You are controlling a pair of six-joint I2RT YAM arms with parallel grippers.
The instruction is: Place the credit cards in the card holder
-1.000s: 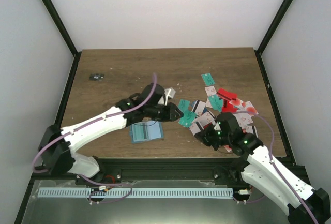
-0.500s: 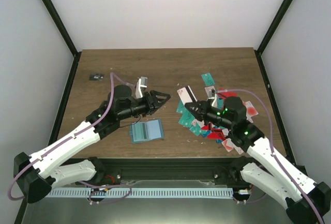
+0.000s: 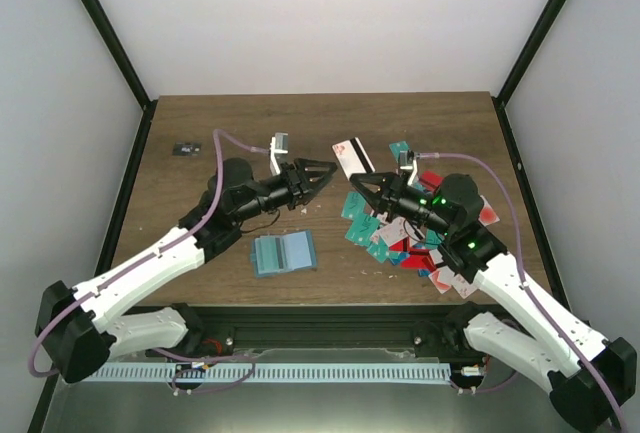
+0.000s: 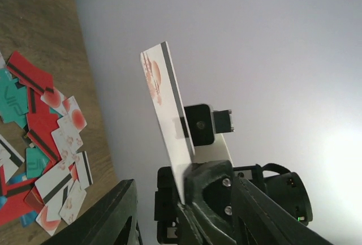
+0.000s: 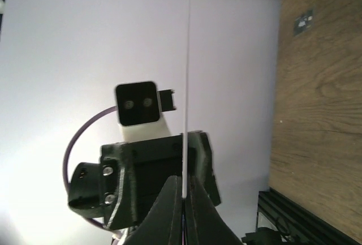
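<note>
Surface: wooden table (image 3: 300, 118) boxed in by white walls (image 3: 330, 23) and black frame posts (image 3: 105, 38); you are looking down on both arms from behind their bases.
Right gripper: your right gripper (image 3: 358, 184) is raised off the table near its middle, pointing left, jaws pinched together on the bottom edge of one white credit card (image 3: 347, 156).
Held card: it stands upright above the fingers, with a dark stripe down one side and a red mark on its face; in your right wrist view it shows edge-on as a thin white line (image 5: 187, 86).
Left gripper: your left gripper (image 3: 322, 174) is also in the air, pointing right at the held card, its fingers (image 4: 107, 216) spread apart with nothing between them.
Gap between the two: the left tips sit just beside the card; you cannot tell from above whether they touch it.
Card holder: the card holder (image 3: 283, 252) lies open and flat on the wood near the front edge, below the left gripper and well apart from the held card.
Loose cards: the other credit cards (image 3: 415, 233) lie in an overlapping heap under and behind your right arm, teal, red and white.
Far left: a small black object (image 3: 186, 149) sits alone by the left wall.
</note>
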